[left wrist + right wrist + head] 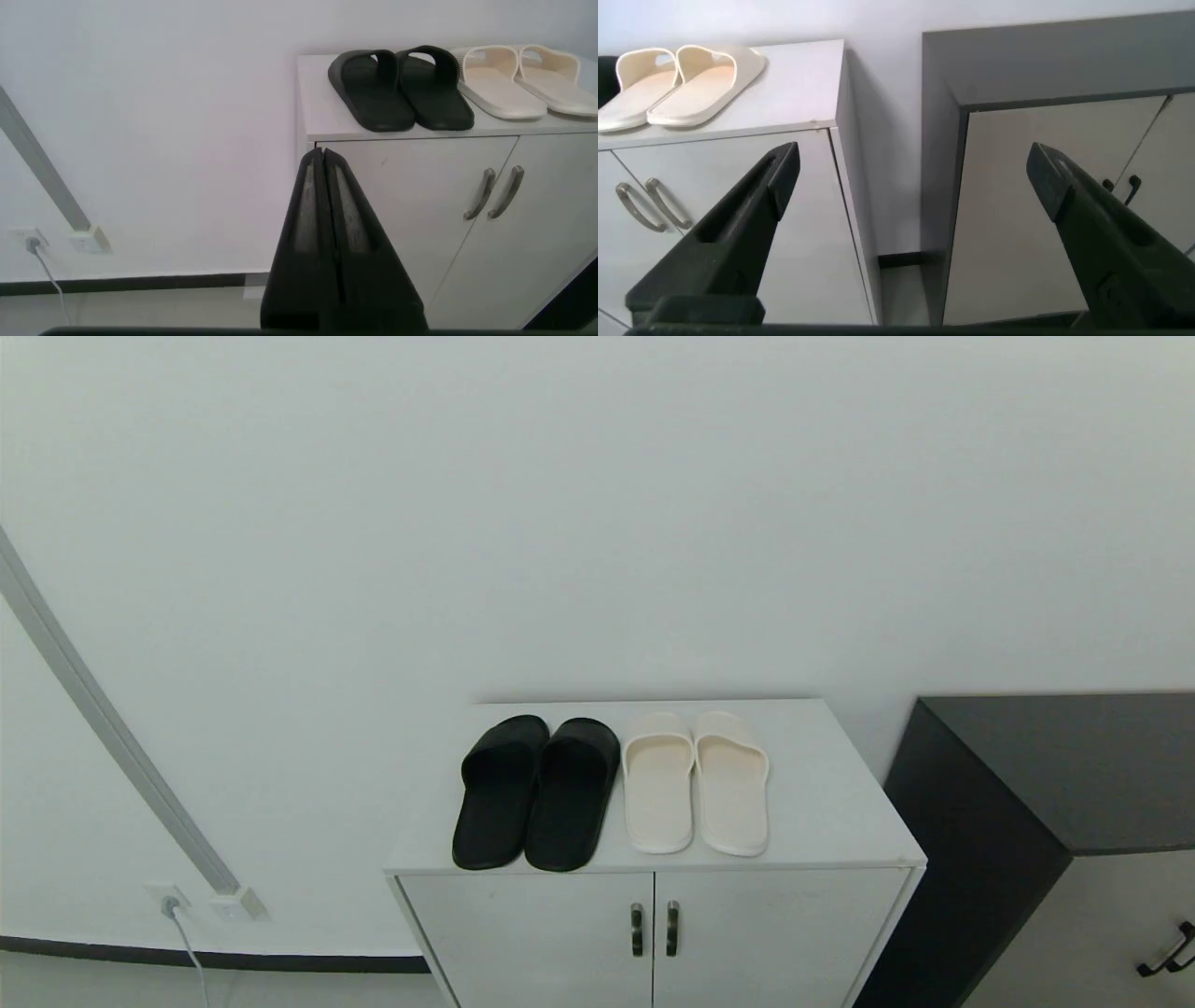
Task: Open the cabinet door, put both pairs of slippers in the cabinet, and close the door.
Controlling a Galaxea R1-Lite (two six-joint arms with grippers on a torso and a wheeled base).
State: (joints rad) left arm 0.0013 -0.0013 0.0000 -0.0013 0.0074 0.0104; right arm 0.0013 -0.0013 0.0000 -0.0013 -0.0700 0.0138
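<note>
Head view: black slide slippers (pixel 537 793) and cream slide slippers (pixel 695 782) await stowing atop closed white cabinet (pixel 826 807); left gripper (pixel 323 159) clenched, right gripper (pixel 913 161) splayed.

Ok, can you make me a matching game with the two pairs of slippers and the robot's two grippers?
Things:
1. black slippers
2. cream slippers
3. left gripper
4. right gripper

Places and states:
A. fingers wide apart
B. on the left half of the cabinet top
C. fingers pressed together
D. on the right half of the cabinet top

Pairs: 1-B, 2-D, 3-C, 4-A.
</note>
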